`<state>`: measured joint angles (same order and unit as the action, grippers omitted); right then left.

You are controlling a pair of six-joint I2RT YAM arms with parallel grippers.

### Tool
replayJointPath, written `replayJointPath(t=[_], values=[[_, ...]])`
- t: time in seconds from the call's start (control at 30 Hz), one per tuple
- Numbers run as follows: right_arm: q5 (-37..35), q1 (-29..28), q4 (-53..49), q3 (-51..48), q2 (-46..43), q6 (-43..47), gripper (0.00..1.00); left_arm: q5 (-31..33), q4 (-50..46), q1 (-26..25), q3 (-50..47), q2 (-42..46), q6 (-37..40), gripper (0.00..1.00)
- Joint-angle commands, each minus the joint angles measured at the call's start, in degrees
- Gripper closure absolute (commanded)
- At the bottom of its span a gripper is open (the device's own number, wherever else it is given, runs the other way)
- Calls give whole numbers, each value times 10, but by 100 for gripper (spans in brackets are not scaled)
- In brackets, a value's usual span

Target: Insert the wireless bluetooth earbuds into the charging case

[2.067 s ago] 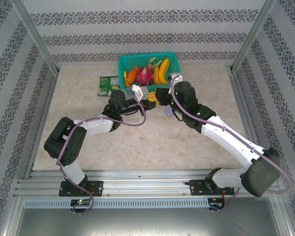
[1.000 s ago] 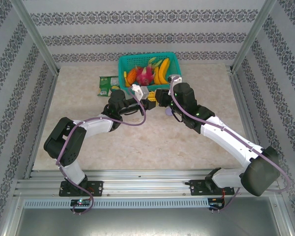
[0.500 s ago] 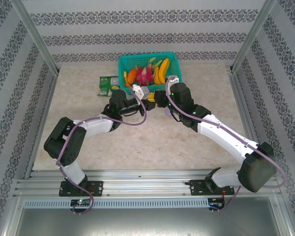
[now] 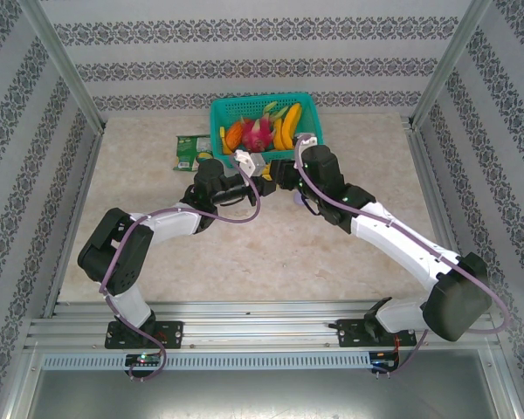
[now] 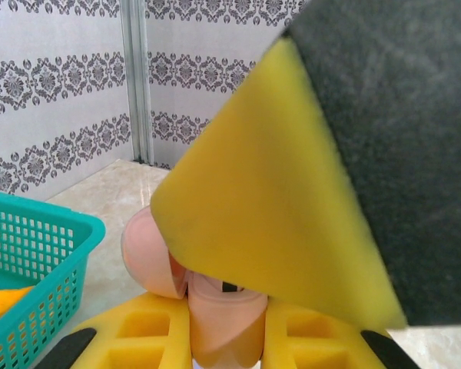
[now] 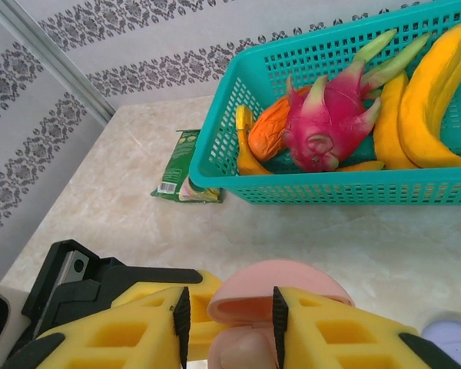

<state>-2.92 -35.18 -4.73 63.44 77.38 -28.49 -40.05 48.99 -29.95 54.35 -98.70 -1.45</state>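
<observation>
On a beige, marble-patterned tabletop (image 4: 271, 253), walled by grey damask-striped wallpaper (image 4: 244, 65) and metal posts (image 4: 65, 65), you have one teal basket (image 6: 330, 188) holding one pink dragon fruit (image 6: 326, 127), at least two bananas (image 6: 426, 92) and one orange fruit (image 6: 269, 131). One green packet (image 4: 190, 150) lies beside the basket, its print too small to read. Two round cases show. The lilac case (image 6: 449, 338) sits on the table. The pink charging case (image 5: 223, 315), lid open, is clamped between your left gripper's (image 5: 224, 334) fingers in front of the basket. Your right gripper's (image 6: 230, 323) yellow fingers straddle it narrowly, and you cannot tell whether they touch it or whether an earbud sits inside.
</observation>
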Motion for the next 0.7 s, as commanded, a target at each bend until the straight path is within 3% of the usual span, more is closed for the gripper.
replayJointPath(t=[0.0, 0.27, 0.4, 0.67], values=[[8, 13, -20, 19, 5, -13, 61, -19, 62, -7, 6, 27, 11, 100], [48, 22, -18, 47, -41, -39, 55, -12, 64, -7, -6, 23, 14, 100], [86, 59, -32, 59, -46, -70, 54, -14, 65, -7, -11, 22, 11, 100], [186, 145, -148, 143, 49, -89, 59, -24, 46, -7, -28, 32, 12, 100]])
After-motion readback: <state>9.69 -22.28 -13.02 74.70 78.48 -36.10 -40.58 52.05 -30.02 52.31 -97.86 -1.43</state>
